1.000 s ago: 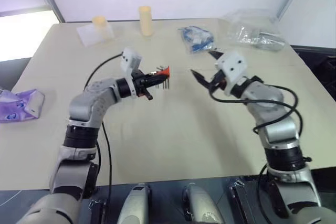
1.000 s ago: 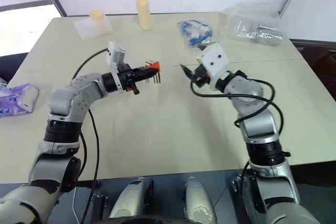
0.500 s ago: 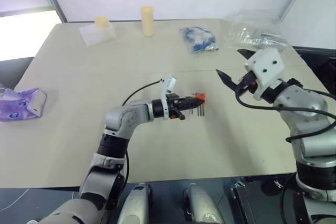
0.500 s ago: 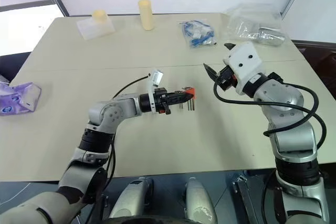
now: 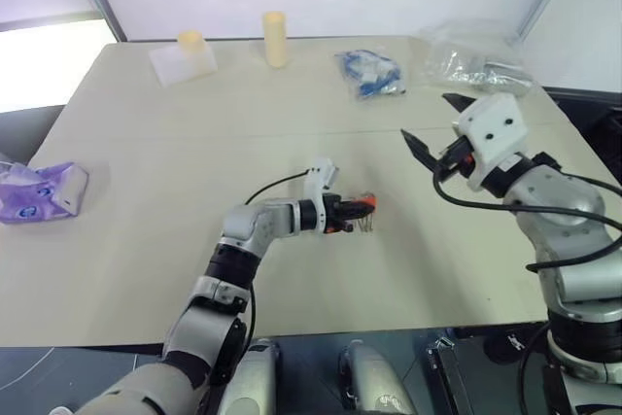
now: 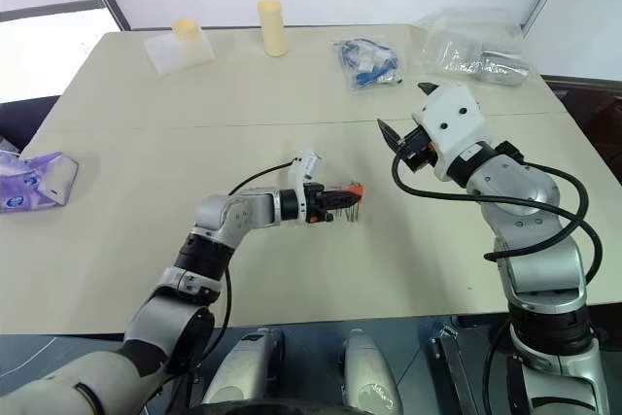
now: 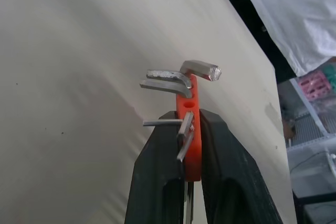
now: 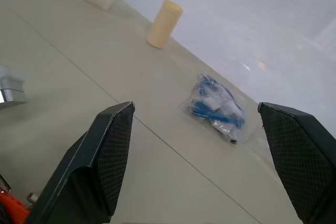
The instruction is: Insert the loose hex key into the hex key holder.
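Hex key holder [image 7: 191, 129], a small red-orange plastic block with short grey metal keys sticking out of it, sits clamped between the two black fingers [image 7: 160, 171] of the left gripper [image 5: 362, 207]; the jaws are closed narrowly on its flat sides. In the left wrist view several bent keys fan out from the block, the thickest one at its far end, and one hole in the block shows bare. The holder is held low over the beige desk [image 5: 146, 191], near the middle of it, with the key shafts pointing down toward the surface; whether they touch it I cannot tell. I cannot make out the loose hex key as a separate piece.

The right gripper [image 5: 430, 121] is raised above the desk, well apart from the holder and to its right, its jaws spread wide and gripping nothing.

Farther back on the desk lie a small clear bag with blue parts [image 5: 369, 73], a cream cylinder [image 5: 275, 39] standing upright, a clear plastic box [image 5: 183, 61] with a cream lid-like piece on it, and a crumpled clear plastic bag [image 5: 476, 57] at the right rear corner. A purple-white patterned pouch [image 5: 39, 192] lies at the left edge. Nothing stands between the two grippers.
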Robot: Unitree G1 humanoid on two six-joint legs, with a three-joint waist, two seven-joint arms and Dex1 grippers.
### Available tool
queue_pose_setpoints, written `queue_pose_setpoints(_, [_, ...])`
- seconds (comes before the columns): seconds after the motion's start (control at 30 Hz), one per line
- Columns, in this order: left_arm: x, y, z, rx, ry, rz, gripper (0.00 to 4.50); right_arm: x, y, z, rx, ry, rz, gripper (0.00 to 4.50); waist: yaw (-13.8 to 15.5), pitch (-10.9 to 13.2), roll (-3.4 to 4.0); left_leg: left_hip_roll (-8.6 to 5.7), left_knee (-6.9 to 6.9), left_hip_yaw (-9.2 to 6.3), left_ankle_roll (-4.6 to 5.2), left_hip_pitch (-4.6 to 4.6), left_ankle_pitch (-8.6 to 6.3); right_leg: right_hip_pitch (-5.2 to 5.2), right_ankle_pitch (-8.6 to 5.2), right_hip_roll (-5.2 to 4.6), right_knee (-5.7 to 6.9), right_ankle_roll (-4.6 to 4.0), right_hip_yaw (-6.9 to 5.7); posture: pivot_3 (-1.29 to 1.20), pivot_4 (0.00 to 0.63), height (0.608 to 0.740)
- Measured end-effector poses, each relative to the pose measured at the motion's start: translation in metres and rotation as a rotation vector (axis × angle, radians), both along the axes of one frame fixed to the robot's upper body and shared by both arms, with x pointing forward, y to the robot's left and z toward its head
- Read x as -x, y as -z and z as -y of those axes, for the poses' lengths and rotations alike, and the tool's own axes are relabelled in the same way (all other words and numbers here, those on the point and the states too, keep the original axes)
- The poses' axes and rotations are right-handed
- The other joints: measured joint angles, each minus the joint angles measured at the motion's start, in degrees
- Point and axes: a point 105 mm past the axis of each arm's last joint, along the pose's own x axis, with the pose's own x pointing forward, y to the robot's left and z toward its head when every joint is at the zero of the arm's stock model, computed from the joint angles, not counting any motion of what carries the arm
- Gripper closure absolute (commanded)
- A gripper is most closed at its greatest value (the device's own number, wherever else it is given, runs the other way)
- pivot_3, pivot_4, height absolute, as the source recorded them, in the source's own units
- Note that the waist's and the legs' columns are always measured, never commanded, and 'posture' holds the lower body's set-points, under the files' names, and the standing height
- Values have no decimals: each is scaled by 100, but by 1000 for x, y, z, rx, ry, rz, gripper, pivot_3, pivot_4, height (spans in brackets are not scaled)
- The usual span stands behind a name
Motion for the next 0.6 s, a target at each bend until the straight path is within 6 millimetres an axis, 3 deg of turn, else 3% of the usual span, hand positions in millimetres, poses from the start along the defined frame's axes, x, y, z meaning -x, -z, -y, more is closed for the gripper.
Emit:
queue_pose_setpoints(0.2, [-2, -8, -2, 37, -9, 4, 129, 0, 2, -3, 5, -10, -7, 571, -11, -1, 0, 3, 0, -1, 0, 15, 0, 14, 0, 2, 0, 0, 0, 0, 150, 740])
queue_pose_setpoints(0.37, [-13, -11, -23, 37, -83, 7, 51, -3, 0, -9, 10, -31, 3, 571, -43, -1, 0, 9, 2, 0, -1, 19, 0, 14, 1, 11, 1, -1, 1, 0, 150, 740])
queue_pose_setpoints(0.6, [-23, -17, -87, -131, -164, 206, 51, -8, 5, -13, 22, -61, -18, 571, -55, -1, 1, 12, -13, 2, -2, 15, 1, 2, 0, 10, 1, -3, 5, 0, 150, 740])
